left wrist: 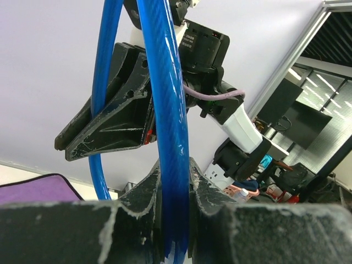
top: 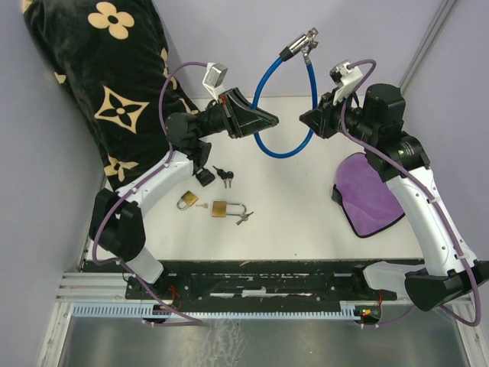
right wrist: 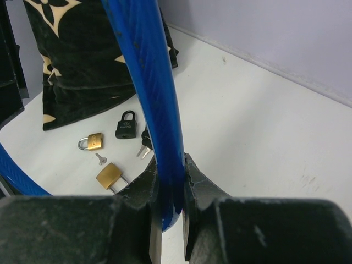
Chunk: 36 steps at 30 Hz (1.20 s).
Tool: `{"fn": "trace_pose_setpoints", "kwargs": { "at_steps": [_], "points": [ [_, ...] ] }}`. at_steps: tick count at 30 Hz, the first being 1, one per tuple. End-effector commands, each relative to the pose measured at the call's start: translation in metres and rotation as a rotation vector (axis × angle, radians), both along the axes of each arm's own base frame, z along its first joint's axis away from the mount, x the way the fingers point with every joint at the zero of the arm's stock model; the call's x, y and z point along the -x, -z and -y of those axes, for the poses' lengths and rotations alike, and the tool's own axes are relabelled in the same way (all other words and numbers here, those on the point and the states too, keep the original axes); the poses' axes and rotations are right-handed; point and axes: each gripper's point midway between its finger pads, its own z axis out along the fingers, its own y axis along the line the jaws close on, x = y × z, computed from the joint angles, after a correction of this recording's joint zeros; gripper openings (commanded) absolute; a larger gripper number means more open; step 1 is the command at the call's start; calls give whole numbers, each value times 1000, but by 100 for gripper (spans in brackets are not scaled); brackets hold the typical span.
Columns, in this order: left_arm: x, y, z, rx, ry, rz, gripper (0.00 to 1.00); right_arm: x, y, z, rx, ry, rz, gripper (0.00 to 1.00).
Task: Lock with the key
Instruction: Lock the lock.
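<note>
A blue cable lock [top: 269, 141] hangs as a loop above the table, its silver lock head [top: 299, 43] up at the back. My left gripper [top: 265, 120] is shut on the cable's left side, seen between its fingers in the left wrist view [left wrist: 165, 137]. My right gripper [top: 309, 120] is shut on the cable's right side, which runs up from its jaws in the right wrist view [right wrist: 147, 93]. Whether a key sits in the lock head cannot be told. Loose keys [top: 223, 176] lie on the table below.
On the table lie a black padlock [top: 205, 177], a small brass padlock [top: 187, 201] with a small key [top: 202, 205], and a long-shackle brass padlock [top: 224, 209] with keys [top: 244, 218]. A purple cloth [top: 368, 191] lies right; a black patterned cloth [top: 107, 84] hangs left.
</note>
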Motion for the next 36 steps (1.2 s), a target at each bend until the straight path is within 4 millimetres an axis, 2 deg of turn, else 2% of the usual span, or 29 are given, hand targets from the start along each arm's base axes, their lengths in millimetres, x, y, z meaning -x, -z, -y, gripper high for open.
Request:
{"fn": "trace_pose_setpoints", "kwargs": {
  "at_steps": [1,9,17,24,29,36],
  "points": [
    [16,-17,-7,42,43,41,3,3,-34,-5,-39,-29,77,2],
    [24,-21,-11,82,101,37,3,0,-23,-6,-22,-32,44,2],
    [24,-17,-9,80,120,17,3,8,-35,-5,-28,-49,92,2],
    [19,-17,-7,82,114,-4,3,18,-36,-9,-25,-96,110,2],
    [22,-16,-7,80,141,-14,3,15,-37,-6,-12,-81,115,2],
    [35,-28,-17,161,197,2,3,6,-22,-2,10,-35,57,2]
  ]
}}
